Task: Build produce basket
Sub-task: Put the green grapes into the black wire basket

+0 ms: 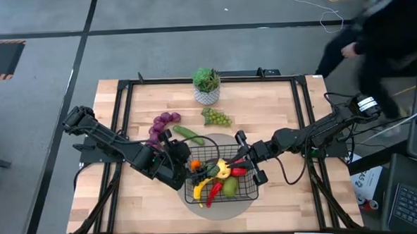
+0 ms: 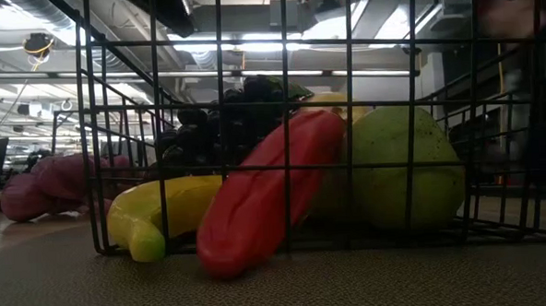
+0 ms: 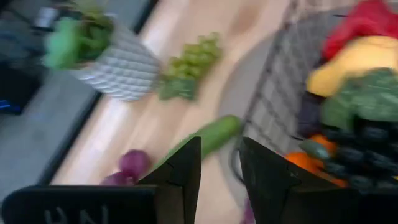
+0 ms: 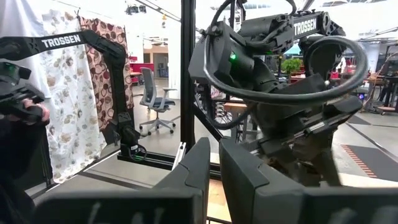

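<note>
The black wire basket [image 1: 249,197] stands on a round grey mat. It holds a yellow banana [image 2: 156,213], a red pepper [image 2: 257,200], a green pear [image 2: 407,166], black grapes [image 2: 226,127] and an orange fruit [image 1: 194,164]. A cucumber [image 1: 188,134], purple grapes [image 1: 163,124] and green grapes [image 1: 216,117] lie on the table beyond the basket's far-left corner. My left gripper [image 3: 221,143] hovers open and empty at the basket's left side [image 1: 171,143], pointing toward the cucumber [image 3: 208,137]. My right gripper [image 4: 214,144] is shut and empty, held level over the basket's right side [image 1: 239,161].
A white pot with a green plant [image 1: 206,85] stands near the table's far edge, behind the green grapes. Black frame rails [image 1: 124,121] run along the table's sides. A person [image 1: 381,25] moves beyond the far right corner. Bare wood shows at the near left.
</note>
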